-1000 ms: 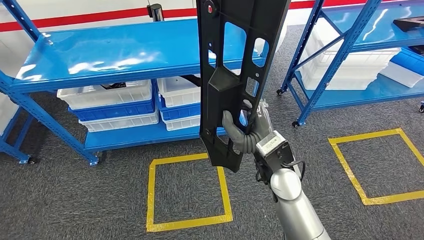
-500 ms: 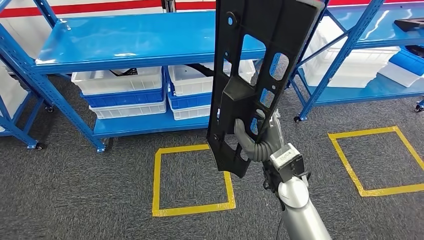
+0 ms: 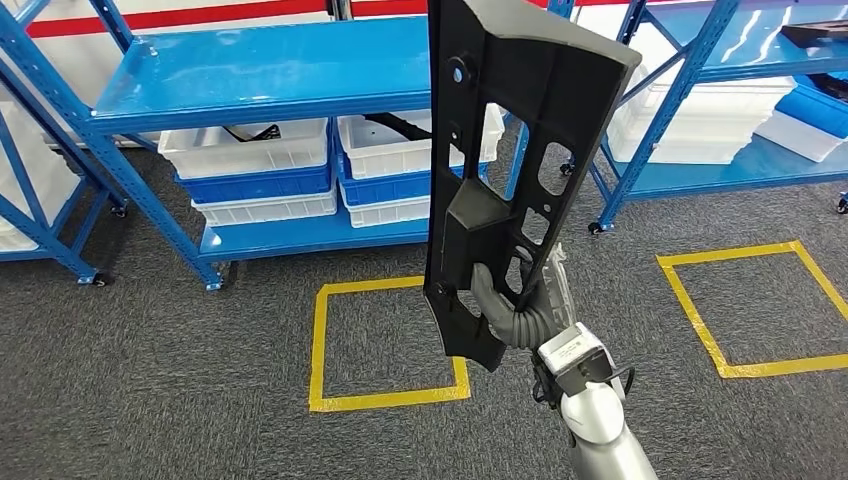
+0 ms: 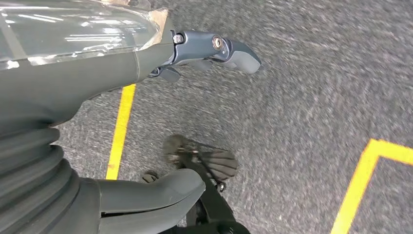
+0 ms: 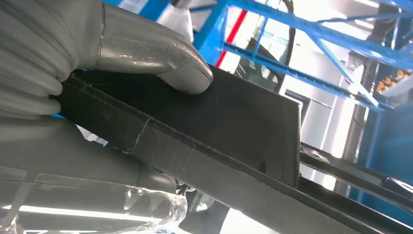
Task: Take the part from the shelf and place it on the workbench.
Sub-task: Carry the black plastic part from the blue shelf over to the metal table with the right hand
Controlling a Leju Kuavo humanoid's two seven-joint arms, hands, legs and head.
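Grey carpet [image 3: 150, 380] is covering the floor, with 2 yellow tape squares marked on it, one [image 3: 388, 345] just left of the arm and another [image 3: 760, 310] off to the right. Behind them a blue shelf rack [image 3: 270, 75] is standing with white bins [image 3: 245, 150] stacked over blue bins [image 3: 260, 185] on its lower level, and a second blue rack [image 3: 700, 60] is sitting to the right with more white bins on it.

Right hand [image 3: 520, 300] is gripping the part [image 3: 510, 150], a long black plastic panel with several cutouts, and it's holding it upright near the lower end so the panel is rising out past the top of the head view, in front of the racks and above the carpet. In the right wrist view the thumb [image 5: 160, 63] is pressing flat on the panel's dark face [image 5: 243, 117] with the rest of the hand wrapping underneath.

Left hand [image 4: 122, 97] is hanging over the carpet, fingers apart and holding nothing, with yellow tape [image 4: 119, 131] running below it.
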